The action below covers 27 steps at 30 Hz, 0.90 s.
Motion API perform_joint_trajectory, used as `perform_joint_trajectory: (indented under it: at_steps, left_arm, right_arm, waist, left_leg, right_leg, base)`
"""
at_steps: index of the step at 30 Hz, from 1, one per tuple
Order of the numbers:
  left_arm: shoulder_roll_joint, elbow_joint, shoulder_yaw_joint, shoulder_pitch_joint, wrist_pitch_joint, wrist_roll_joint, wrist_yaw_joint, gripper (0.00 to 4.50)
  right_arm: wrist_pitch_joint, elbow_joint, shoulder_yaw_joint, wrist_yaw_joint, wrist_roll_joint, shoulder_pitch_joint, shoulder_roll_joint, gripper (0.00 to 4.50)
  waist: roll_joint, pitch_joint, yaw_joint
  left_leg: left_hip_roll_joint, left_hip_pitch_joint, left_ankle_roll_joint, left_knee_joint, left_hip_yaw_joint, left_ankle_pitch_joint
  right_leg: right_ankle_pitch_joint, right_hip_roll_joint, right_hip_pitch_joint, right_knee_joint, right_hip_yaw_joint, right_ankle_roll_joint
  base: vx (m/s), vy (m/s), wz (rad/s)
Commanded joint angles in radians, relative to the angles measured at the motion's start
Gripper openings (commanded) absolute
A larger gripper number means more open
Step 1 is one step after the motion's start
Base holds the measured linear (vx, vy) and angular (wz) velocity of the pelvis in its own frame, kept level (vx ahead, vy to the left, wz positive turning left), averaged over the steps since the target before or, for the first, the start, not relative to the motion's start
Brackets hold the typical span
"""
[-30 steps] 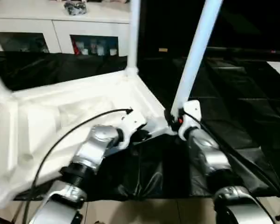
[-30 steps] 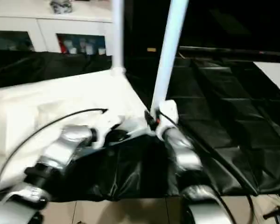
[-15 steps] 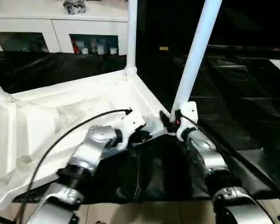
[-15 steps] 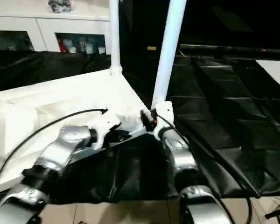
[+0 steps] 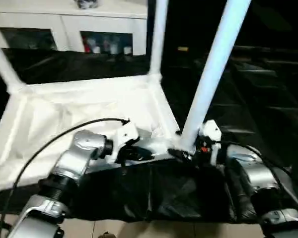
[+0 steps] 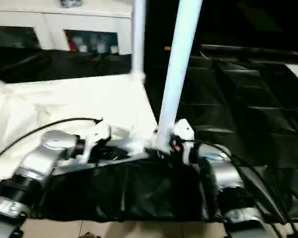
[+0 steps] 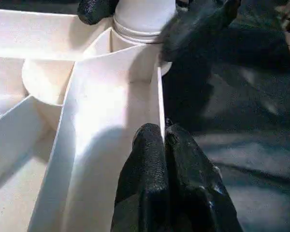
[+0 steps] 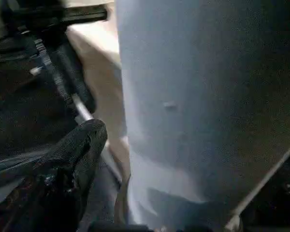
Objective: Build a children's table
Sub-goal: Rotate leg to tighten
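Observation:
The white tabletop (image 5: 89,106) lies upside down on a black sheet, ribbed underside up. Its tubular legs stand up from the corner sockets: the near right leg (image 5: 213,64), a far leg (image 5: 158,34) and a left leg (image 5: 2,64). My left gripper (image 5: 144,154) is shut on the thin near rim (image 7: 159,96) of the tabletop, close to the near right corner. My right gripper (image 5: 181,153) is shut around the base of the near right leg (image 8: 183,96), where it enters the socket. Its black fingers (image 7: 198,24) flank the leg's foot.
A white cabinet (image 5: 64,25) with glass-fronted compartments stands behind the tabletop. The black sheet (image 5: 258,89) stretches off to the right and hangs over the near edge. Light floor (image 5: 139,230) shows in front of it.
The head view has shifted and tilted. My right forearm now reaches the leg's base from the right side instead of from below. Both grippers keep their holds.

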Motion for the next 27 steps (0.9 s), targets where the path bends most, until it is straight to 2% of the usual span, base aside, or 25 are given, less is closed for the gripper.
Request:
perform_joint_trajectory:
  at_steps: [1,3,6,15,22,27]
  left_arm:
    - [-0.025,-0.022,-0.062,-0.005,-0.019,-0.025,-0.054,0.00]
    - [-0.018,-0.025,-0.065,-0.005,-0.020,-0.028,-0.066,0.00]
    - [-0.013,-0.029,-0.065,-0.004,-0.019,-0.032,-0.079,0.00]
    - [0.001,-0.023,-0.074,-0.005,-0.030,-0.029,-0.108,0.00]
    - [0.001,-0.019,-0.078,-0.004,-0.028,-0.015,-0.113,0.00]
    - [-0.013,-0.008,-0.069,-0.008,-0.017,-0.005,-0.074,0.00]
  right_arm:
    - [0.012,-0.029,0.076,0.077,-0.008,-0.018,0.017,3.96]
    - [0.024,-0.027,0.089,0.107,-0.006,-0.022,0.013,3.70]
    - [0.039,-0.035,0.099,0.140,0.001,-0.021,0.011,3.60]
    - [0.069,-0.063,0.110,0.190,0.016,-0.008,0.015,2.90]
    - [0.092,-0.080,0.107,0.197,0.021,0.007,0.019,2.49]
    - [0.101,-0.072,0.085,0.117,0.017,0.017,0.044,2.35]
  waist:
    - [-0.007,-0.046,0.006]
    - [-0.009,-0.044,0.007]
    - [-0.010,-0.042,0.009]
    - [-0.012,-0.045,0.017]
    - [-0.010,-0.042,0.018]
    - [-0.009,-0.044,0.019]
  left_leg:
    - [0.028,0.007,0.066,-0.064,0.001,-0.251]
    - [0.026,0.007,0.049,-0.066,0.000,-0.278]
    - [0.026,0.008,0.042,-0.067,-0.001,-0.288]
    - [0.024,0.006,0.058,-0.061,0.002,-0.222]
    - [0.025,0.007,0.046,-0.065,0.001,-0.257]
    - [0.024,0.006,0.041,-0.065,0.000,-0.251]
  right_leg:
    - [-0.235,-0.043,0.044,-0.059,0.030,-0.237]
    - [-0.286,-0.043,0.042,-0.061,0.033,-0.217]
    - [-0.311,-0.044,0.040,-0.064,0.036,-0.203]
    - [-0.206,-0.041,0.043,-0.051,0.036,-0.230]
    - [-0.264,-0.042,0.041,-0.058,0.036,-0.215]
    - [-0.254,-0.042,0.042,-0.057,0.037,-0.213]
  base:
    - [0.000,0.000,0.00]
    - [0.000,0.000,0.00]
    - [0.000,0.000,0.00]
    - [0.000,0.000,0.00]
    - [0.000,0.000,0.00]
    - [0.000,0.000,0.00]
